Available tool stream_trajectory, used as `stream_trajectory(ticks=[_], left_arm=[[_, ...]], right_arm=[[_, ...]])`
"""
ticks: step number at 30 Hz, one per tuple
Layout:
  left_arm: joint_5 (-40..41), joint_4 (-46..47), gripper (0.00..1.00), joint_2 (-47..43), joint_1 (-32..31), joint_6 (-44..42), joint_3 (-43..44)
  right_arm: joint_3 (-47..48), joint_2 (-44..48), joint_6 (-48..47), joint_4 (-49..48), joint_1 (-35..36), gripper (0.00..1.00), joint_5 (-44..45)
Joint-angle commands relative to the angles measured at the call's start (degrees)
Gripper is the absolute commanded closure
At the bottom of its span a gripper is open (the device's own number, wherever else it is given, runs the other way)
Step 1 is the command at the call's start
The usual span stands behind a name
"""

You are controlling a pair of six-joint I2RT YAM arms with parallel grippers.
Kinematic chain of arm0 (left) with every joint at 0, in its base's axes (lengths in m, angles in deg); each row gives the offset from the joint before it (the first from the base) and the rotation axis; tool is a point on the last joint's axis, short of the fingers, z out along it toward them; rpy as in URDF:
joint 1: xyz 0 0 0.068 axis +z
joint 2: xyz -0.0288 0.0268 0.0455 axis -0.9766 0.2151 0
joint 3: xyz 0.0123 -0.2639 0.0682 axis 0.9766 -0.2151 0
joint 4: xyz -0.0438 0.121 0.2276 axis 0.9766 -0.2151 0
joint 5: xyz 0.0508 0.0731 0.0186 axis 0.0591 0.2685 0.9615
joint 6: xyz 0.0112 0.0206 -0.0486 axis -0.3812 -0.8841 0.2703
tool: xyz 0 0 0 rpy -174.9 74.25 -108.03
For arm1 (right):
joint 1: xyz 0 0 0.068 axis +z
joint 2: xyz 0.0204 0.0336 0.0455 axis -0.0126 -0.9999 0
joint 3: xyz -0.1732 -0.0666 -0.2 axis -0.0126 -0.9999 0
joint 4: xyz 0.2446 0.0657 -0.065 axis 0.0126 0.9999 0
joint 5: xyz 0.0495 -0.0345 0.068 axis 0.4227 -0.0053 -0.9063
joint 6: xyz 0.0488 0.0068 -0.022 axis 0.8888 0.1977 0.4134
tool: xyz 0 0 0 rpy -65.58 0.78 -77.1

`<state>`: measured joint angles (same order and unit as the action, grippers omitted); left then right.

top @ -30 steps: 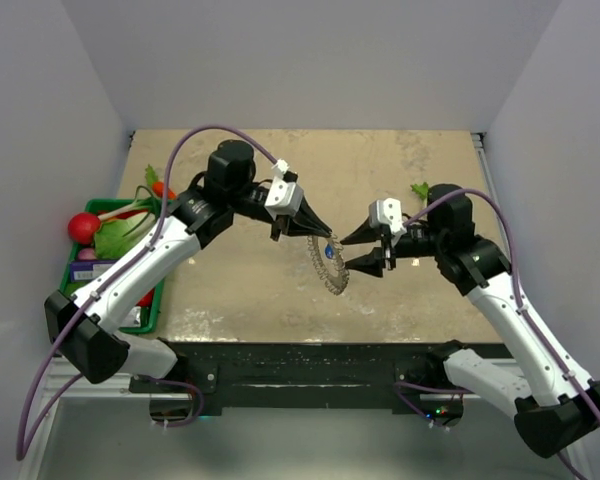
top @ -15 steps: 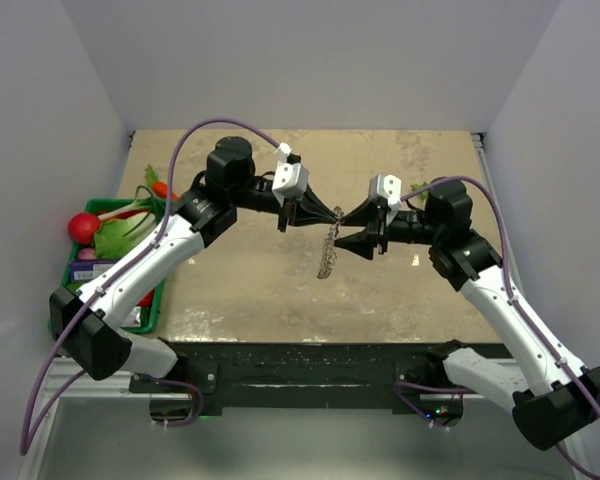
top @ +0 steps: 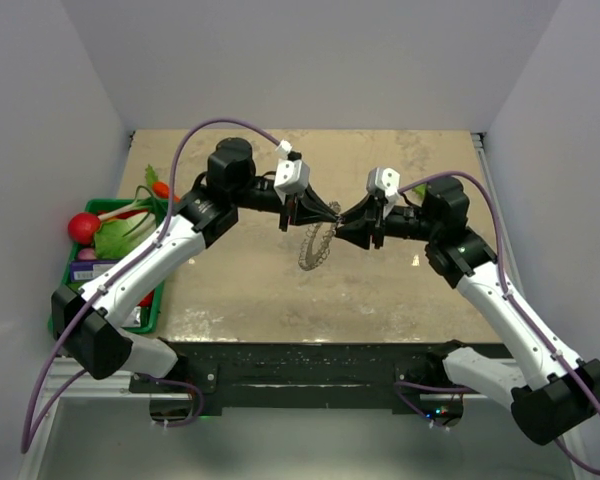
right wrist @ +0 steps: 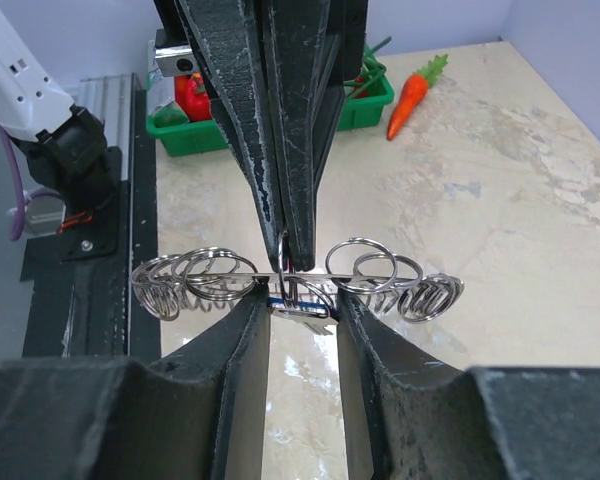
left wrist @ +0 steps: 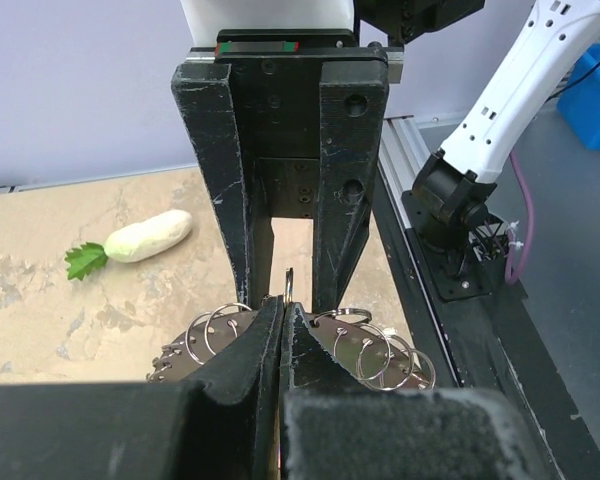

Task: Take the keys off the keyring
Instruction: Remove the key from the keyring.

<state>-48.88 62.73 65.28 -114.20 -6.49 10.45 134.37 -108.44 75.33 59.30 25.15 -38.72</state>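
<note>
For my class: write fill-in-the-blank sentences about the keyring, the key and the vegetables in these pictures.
The left tool is shut on the keyring, which holds many small ______. The key has a ______ head. The carrot lies beside the ______ tray.
Missing words: rings; blue; green.

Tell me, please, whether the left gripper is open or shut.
Shut on the keyring: in the left wrist view the left gripper has its fingertips pressed together, a ring loop pinched between them.

Robot lab cell: white enclosure walls (top: 310,60), aluminium frame rail (left wrist: 400,150).
</note>
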Motion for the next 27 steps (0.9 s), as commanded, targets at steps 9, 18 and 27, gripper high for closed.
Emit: stream_trajectory(ticks=[9, 18, 27], left_arm=[[0.66, 3.04, 1.0, -2.03, 0.5, 0.48, -0.62], [1.01, 2.61, 1.0, -2.64, 0.67, -0.58, -1.15], [3.03, 3.04, 1.0, -2.11, 0.32, 1.26, -1.76]], right_arm=[[2.96, 3.04, -10.81, 10.64, 0.27, 0.95, -1.33], [8.67, 3.56, -19.51, 18.9, 0.36, 1.0, 4.2], [13.42, 1.81, -20.84, 21.38, 1.94, 1.0, 6.04]])
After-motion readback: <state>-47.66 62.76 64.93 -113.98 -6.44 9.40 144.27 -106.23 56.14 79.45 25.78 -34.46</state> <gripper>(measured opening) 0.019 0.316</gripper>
